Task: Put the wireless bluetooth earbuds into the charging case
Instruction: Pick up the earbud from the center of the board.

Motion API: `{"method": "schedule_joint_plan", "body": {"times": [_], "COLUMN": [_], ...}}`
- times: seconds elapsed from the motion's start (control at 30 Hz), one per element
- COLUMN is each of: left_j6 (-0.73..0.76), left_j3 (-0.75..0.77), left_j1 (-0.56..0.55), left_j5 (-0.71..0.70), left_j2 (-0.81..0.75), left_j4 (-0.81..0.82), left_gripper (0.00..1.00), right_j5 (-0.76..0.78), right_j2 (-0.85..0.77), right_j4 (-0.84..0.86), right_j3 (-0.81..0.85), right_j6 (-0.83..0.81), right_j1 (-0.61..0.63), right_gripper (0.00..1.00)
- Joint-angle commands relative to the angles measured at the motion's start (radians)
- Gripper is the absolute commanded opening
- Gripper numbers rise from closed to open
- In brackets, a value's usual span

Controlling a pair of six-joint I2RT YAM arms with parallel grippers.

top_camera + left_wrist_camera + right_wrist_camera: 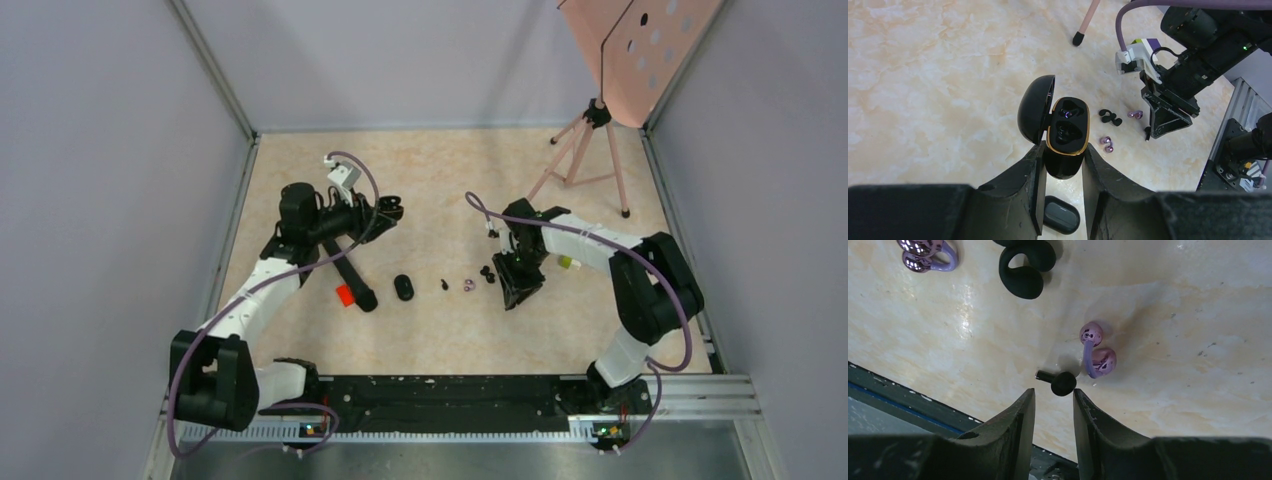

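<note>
My left gripper is shut on the lower end of an open black charging case with a gold rim. Its lid hangs open to the left, and it is held above the table. In the top view this gripper is left of centre. My right gripper is open and low over the table. A tiny black earbud lies just beyond its fingertips, with a purple earbud beside it. A black earbud and another purple one lie farther off.
A closed dark case lies on the table below the left gripper. A long black marker with a red piece lies left of it. A pink tripod stands at the back right. Green and purple blocks sit by the right arm.
</note>
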Motion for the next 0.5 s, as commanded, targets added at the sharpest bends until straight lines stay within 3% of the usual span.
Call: {"method": "schedule_joint_plan", "body": {"times": [0.0,0.47], "left_j6": [0.012,0.025], "left_j3": [0.018,0.011], "left_j1": [0.008,0.017], "left_j5": [-0.006,-0.008], "left_j2": [-0.035,-0.037], "left_j4": [0.025,0.022], "left_gripper": [0.0,0.0], "right_j5": [0.034,0.03], "right_j2": [0.02,0.075], "right_j4": [0.029,0.026], "right_j3": [0.034,0.046], "right_j6": [0.022,0.03], "right_j1": [-0.012,-0.027], "right_gripper": [0.33,0.3]}}
